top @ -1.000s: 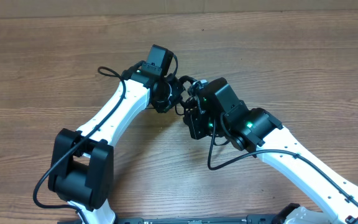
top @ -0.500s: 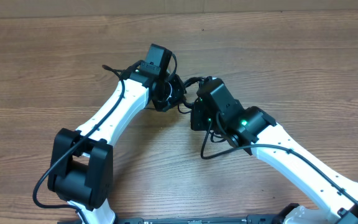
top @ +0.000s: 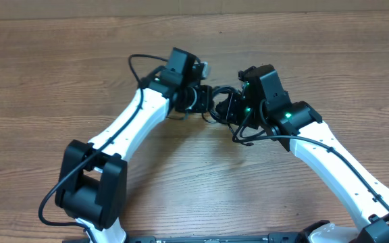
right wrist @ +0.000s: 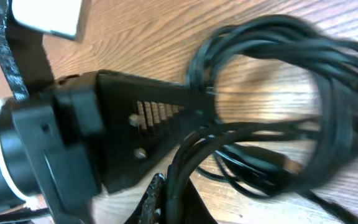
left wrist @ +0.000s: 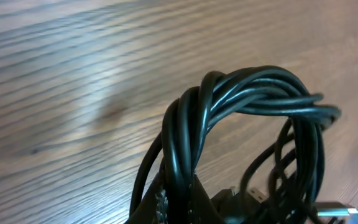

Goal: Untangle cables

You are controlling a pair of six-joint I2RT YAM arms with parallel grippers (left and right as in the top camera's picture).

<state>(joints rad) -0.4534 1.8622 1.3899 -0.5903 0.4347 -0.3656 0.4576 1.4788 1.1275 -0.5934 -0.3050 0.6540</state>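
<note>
Cables (left wrist: pixel 253 93) bundled in loops, left fingers (left wrist: pixel 166 210) clamped on them, right fingers (right wrist: pixel 157 200) likewise

Overhead, most of the cables (top: pixel 221 109) sit hidden under my two wrists (top: pixel 265 94). Past my right end effector (right wrist: pixel 166 200), itself cut off at the bottom edge, the loop is blurred. Right of my left end effector (left wrist: pixel 174 205), a plug (left wrist: pixel 337 210) runs off-frame.
</note>
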